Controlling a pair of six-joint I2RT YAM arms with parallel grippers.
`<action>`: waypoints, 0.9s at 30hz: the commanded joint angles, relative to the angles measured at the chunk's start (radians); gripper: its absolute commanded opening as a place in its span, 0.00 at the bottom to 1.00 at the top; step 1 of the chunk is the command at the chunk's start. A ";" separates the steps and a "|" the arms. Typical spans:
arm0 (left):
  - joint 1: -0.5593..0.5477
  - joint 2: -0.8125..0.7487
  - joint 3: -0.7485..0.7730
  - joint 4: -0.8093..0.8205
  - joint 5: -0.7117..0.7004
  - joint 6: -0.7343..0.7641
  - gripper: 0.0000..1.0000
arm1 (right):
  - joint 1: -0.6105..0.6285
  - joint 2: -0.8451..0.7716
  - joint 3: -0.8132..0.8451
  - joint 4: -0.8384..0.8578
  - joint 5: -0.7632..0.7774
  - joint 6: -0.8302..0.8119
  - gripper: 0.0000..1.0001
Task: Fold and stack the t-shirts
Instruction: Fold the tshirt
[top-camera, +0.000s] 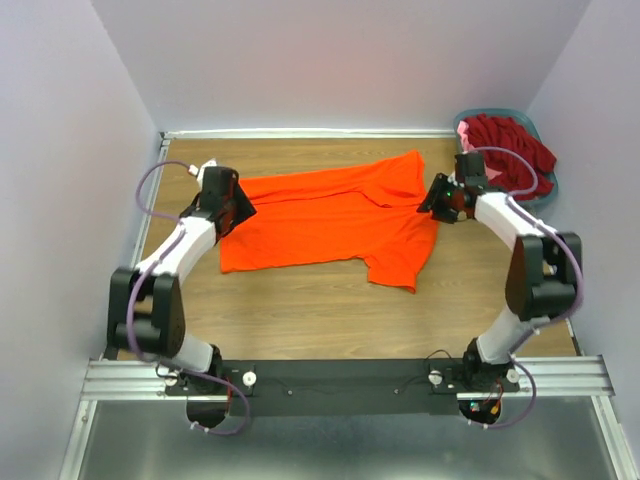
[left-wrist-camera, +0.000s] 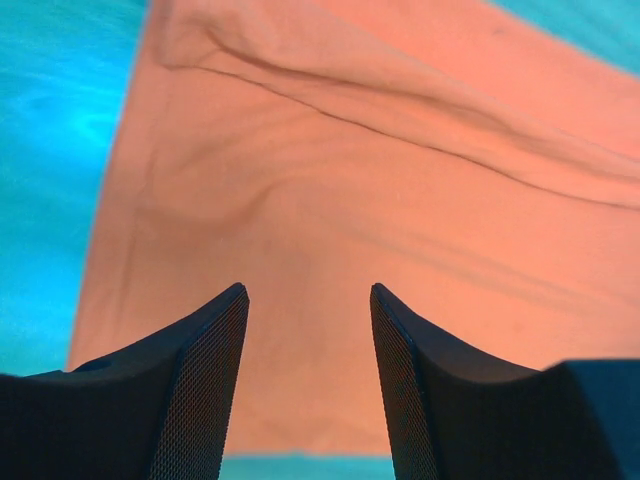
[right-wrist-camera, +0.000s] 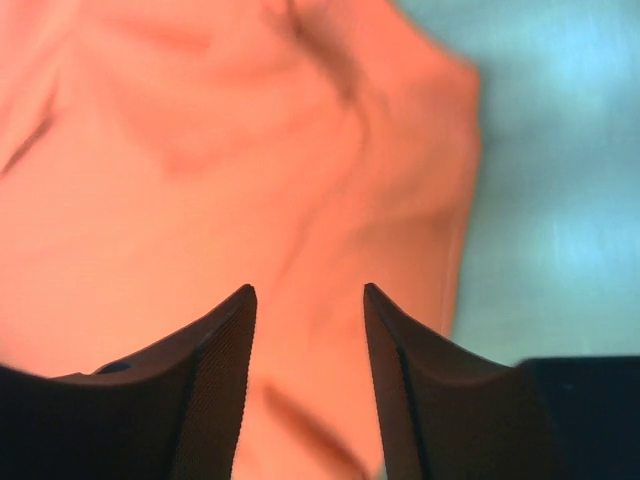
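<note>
Across the table (top-camera: 300, 310), the orange t-shirt (top-camera: 330, 220) lies lengthwise, hem left.

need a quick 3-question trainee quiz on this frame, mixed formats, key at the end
1. True or false: the orange t-shirt lies inside the basket.
2. What does the basket hold? A) dark red cloth and pink cloth; B) a folded orange stack; C) nothing.
3. The left gripper and right gripper are at opposite edges of the orange t-shirt. Is fabric pinched between either pair of fingers?
Key: 1 false, it is spread on the table; 2 A; 3 no, both are open with nothing between them.
</note>
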 joint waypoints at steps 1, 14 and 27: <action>-0.001 -0.168 -0.131 -0.098 -0.098 -0.091 0.58 | -0.005 -0.188 -0.163 -0.054 -0.045 0.030 0.57; -0.001 -0.264 -0.305 -0.242 -0.363 -0.313 0.66 | -0.005 -0.443 -0.406 -0.132 -0.085 -0.007 0.59; -0.001 -0.044 -0.266 -0.182 -0.308 -0.263 0.62 | -0.005 -0.476 -0.424 -0.183 -0.082 -0.023 0.59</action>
